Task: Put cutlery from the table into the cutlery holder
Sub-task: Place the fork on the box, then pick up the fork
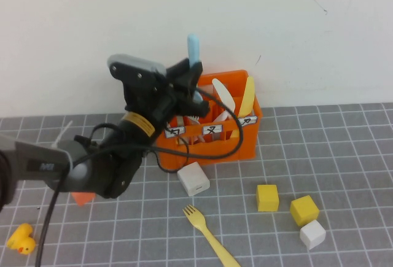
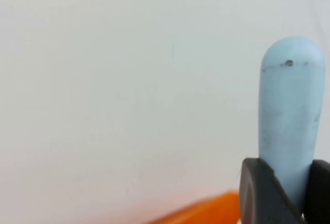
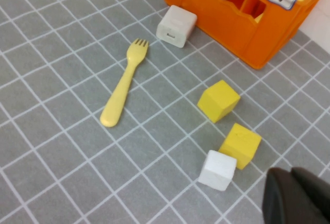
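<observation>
Fingers (image 2: 258, 193) of your left gripper (image 1: 191, 78) clamp the light blue utensil (image 1: 193, 49), held upright, its rounded end above them. Directly below the fingers sits the orange cutlery holder (image 1: 245, 147), already carrying a white piece and a yellow piece. Your right gripper (image 3: 296, 195) has its fingers pressed together, gripping nothing, hovering over the tabletop (image 3: 56, 147). The yellow fork (image 3: 125, 84) lies flat there, well apart from those fingers; 2 yellow cubes (image 3: 218, 100) and 1 white cube (image 3: 218, 170) lie nearer them.
</observation>
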### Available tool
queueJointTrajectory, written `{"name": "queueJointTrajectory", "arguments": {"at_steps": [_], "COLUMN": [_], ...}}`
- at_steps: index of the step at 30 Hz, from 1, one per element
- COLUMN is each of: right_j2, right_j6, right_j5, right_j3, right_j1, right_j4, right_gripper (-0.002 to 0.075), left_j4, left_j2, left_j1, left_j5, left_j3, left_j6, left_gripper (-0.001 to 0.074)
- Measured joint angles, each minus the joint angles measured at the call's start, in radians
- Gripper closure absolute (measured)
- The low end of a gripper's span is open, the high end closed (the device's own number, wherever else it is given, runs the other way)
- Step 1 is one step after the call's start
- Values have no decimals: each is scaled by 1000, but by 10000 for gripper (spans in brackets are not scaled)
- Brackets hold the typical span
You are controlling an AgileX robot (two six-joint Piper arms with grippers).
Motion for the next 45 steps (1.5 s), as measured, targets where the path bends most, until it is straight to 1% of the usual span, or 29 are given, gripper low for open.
{"name": "queueJointTrajectory", "arguments": {"at_steps": [4, 19, 21, 25, 28, 31, 34, 37, 40, 42, 45], "right_j2": [0, 0, 0, 0, 0, 0, 0, 0, 0, 0, 0], "right_j6": [3, 7, 7, 8, 10, 10, 0, -7, -7, -7, 6], "right_j5": [10, 15, 15, 15, 15, 15, 15, -1, -11, -11, -11], "right_j3": [0, 0, 0, 0, 0, 0, 0, 0, 0, 0, 0], "right_j1": [0, 0, 0, 0, 0, 0, 0, 0, 0, 0, 0], "right_j4": [0, -2, -2, -2, -2, -2, -11, -24, -28, -31, -35], "right_gripper": [727, 727, 727, 727, 727, 727, 727, 727, 727, 727, 727], "left_j4": [0, 0, 0, 5, 4, 4, 0, 6, 50, 66, 76], "left_j2": [40, 46, 46, 46, 46, 46, 19, -64, -190, -285, -432], "left_j1": [0, 0, 0, 0, 0, 0, 0, 0, 0, 0, 0], "left_j5": [0, -8, -8, -10, -10, -10, -3, 55, 230, 405, 661], "left_j3": [-2, -22, -22, -22, -22, -22, -22, -20, -20, -20, -16], "left_j6": [44, 55, 55, 24, 14, 29, 39, 48, 50, 46, 2], "left_gripper": [589, 582, 547, 439, 400, 391, 426, 509, 605, 676, 717]}}
